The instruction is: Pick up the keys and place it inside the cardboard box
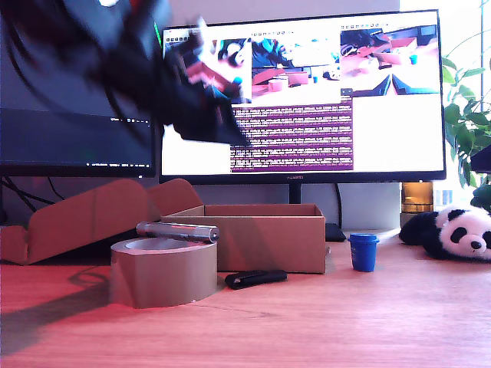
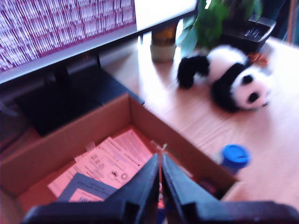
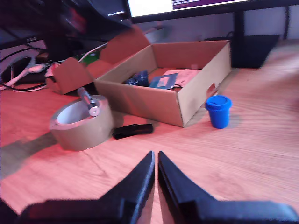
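1. Now you see my first gripper [image 2: 161, 156] over the cardboard box [image 2: 93, 123] near the tabletop's [image 3: 243, 158] far edge, its fingers clenched, it seems, on nothing.
2. My second gripper [image 3: 155, 156] is pressed together, empty.
3. Next, probably: move away from the box.

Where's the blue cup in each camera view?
Exterior view: the blue cup stands on the table just off the cardboard box's right end, with the panda further right.
First wrist view: the cup is outside the box's corner, near the panda.
Second wrist view: beside the box's front corner.
Shared landmark: the box.
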### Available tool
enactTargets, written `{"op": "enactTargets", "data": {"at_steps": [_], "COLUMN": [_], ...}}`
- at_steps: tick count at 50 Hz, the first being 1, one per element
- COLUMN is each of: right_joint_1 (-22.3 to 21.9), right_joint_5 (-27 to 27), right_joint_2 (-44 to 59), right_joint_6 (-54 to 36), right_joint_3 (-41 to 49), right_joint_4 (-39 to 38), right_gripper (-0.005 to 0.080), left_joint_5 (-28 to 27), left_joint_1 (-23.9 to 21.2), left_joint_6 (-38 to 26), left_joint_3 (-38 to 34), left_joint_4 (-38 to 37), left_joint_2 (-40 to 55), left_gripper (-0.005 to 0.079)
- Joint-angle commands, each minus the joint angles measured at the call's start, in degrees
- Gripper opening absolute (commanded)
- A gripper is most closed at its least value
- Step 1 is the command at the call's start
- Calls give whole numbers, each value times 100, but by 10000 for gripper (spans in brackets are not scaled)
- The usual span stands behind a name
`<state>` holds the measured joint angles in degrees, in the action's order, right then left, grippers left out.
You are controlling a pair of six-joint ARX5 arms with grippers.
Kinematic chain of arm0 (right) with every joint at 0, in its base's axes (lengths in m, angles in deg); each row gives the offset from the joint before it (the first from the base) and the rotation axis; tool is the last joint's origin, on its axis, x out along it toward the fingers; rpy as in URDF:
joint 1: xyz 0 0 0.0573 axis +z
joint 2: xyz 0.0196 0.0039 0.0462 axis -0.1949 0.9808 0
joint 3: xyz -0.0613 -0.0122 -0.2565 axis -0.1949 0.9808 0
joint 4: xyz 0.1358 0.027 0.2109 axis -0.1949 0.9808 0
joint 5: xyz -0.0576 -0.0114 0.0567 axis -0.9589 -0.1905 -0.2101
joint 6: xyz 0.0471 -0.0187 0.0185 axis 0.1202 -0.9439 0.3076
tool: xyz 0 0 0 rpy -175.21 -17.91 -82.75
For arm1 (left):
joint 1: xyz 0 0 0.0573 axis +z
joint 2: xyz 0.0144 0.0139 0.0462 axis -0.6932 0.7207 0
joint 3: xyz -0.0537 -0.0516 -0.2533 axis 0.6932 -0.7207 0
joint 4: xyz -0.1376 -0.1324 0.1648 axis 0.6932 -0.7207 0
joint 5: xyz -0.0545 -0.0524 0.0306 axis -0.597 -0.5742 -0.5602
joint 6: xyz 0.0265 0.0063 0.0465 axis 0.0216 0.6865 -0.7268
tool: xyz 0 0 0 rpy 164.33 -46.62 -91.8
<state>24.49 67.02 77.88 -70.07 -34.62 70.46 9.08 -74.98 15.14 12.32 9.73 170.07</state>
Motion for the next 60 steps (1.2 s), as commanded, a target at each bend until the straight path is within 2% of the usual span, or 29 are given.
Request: {"op": "enactTargets", "data": {"at_steps": [1, 13, 26, 38, 45, 60], "right_joint_1": [13, 4, -254, -529, -590, -590], "right_joint_5": [-98, -505, -730, -772, -728, -730], "right_joint_2": [2, 2, 2, 0, 0, 0], "right_joint_6": [-17, -372, -699, -946, -949, -898], "right_joint_3": [31, 31, -2, -35, -35, -35], "right_joint_4": [-20, 9, 87, 192, 192, 179], "right_gripper": [-13, -13, -13, -13, -13, -13], "left_joint_5": [-15, -94, -85, 245, 367, 431], "left_joint_1": [-15, -13, 24, 52, 208, 863], "left_joint_6": [-87, -149, 15, 136, 162, 529], "left_joint_3": [-52, -555, -1370, -2177, -2608, -3751], "left_joint_4": [-203, -291, -280, -229, -195, 251], "left_joint_2": [59, -358, -960, -1668, -2039, -3021], "left_gripper": [-21, -21, -21, -21, -21, -21]}}
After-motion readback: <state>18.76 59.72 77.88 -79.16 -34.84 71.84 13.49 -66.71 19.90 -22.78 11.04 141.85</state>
